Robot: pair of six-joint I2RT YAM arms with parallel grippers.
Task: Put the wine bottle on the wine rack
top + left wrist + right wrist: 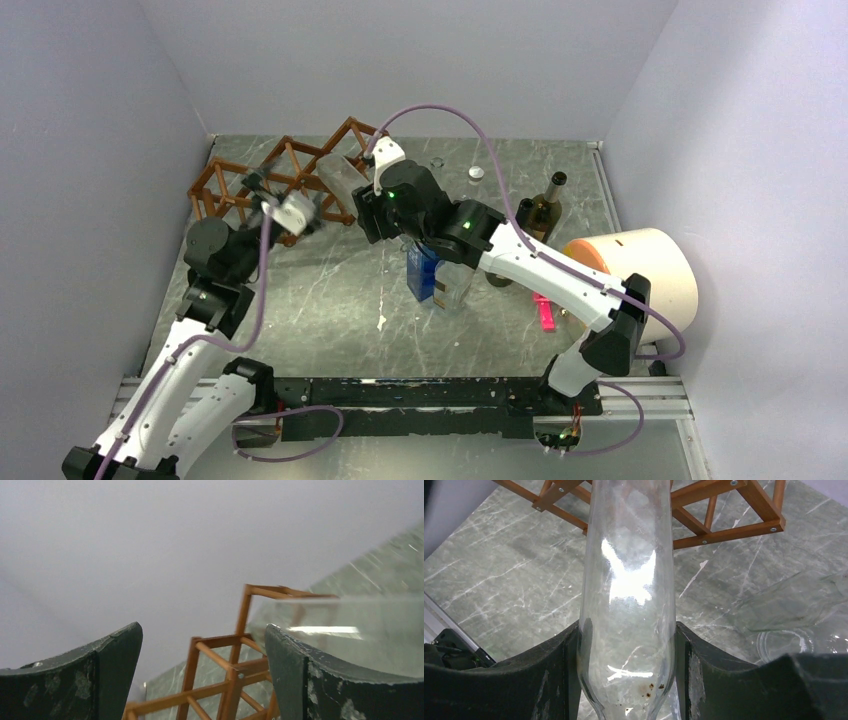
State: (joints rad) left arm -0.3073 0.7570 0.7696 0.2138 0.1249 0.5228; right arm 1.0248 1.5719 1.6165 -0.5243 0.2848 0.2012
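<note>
The wine rack [262, 183], a reddish-brown wooden lattice, stands at the far left of the table. My right gripper [366, 196] is shut on a clear glass wine bottle [342, 178] and holds it tilted, its far end over the rack's right part. In the right wrist view the bottle [629, 590] fills the gap between both fingers [549, 680], and the rack [724, 515] lies beyond it. My left gripper [292, 212] is open at the rack's front. In the left wrist view the rack bars [232, 672] show between its fingers [300, 680], with the clear bottle [360, 630] to the right.
A dark wine bottle [546, 208] stands upright at the back right beside a large beige cylinder [645, 272]. A blue box [422, 272] and a clear glass [455, 288] sit under the right arm. A pink object [545, 314] lies nearby. Two clear glass bottles stand at the back.
</note>
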